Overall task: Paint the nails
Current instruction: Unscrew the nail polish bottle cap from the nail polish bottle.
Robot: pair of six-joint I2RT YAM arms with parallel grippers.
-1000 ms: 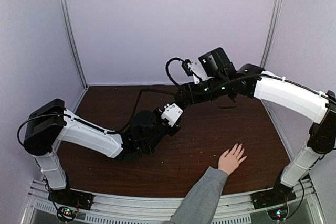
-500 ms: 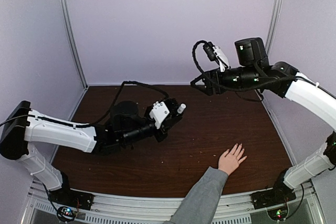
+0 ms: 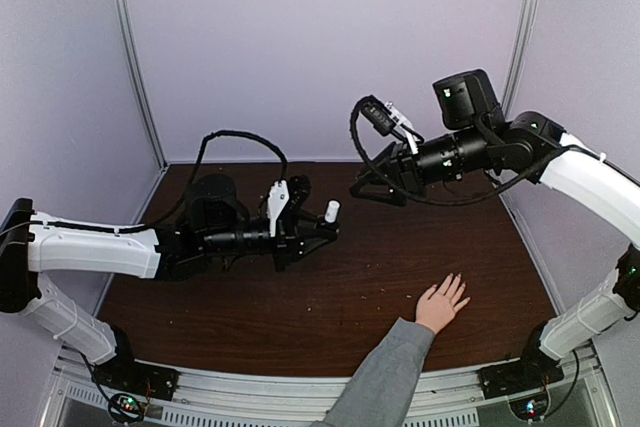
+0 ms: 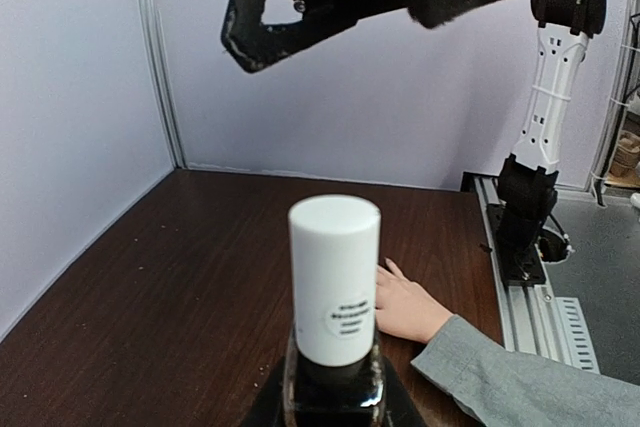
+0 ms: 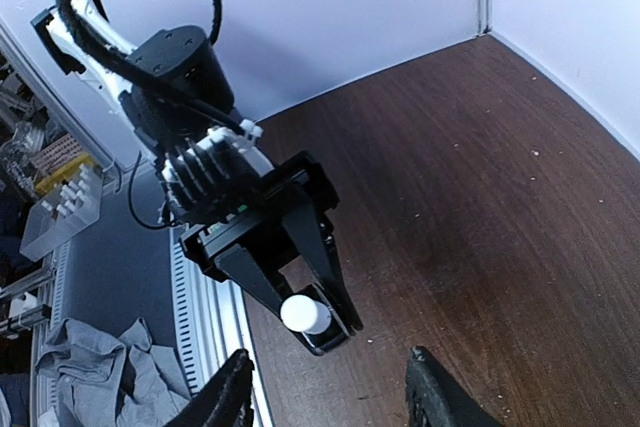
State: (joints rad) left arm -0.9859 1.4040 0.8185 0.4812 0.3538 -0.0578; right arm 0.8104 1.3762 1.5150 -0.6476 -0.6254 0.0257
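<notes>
Nails (image 3: 456, 279) lie ready on flat, spread human hand (image 3: 438, 307). Uncapping step, likely: left gripper (image 3: 322, 230) clamps polish bottle (image 4: 334, 387); right gripper (image 5: 330, 397), parted, empty, must close on white cap (image 4: 334, 277).

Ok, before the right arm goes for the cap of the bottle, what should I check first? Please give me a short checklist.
1. Bottle gripped: ok. The left gripper is shut on its dark body and holds it upright.
2. White cap on the bottle: ok.
3. Right gripper ready to take the cap: ok. Its fingers are spread with nothing between them.
4. Right gripper at the cap: not ok. It hangs above the cap, apart from it.
5. Hand in place: ok. It lies flat on the table with its fingers spread, clear of both arms.
6. Nails bare or painted: cannot tell, too small.
</notes>
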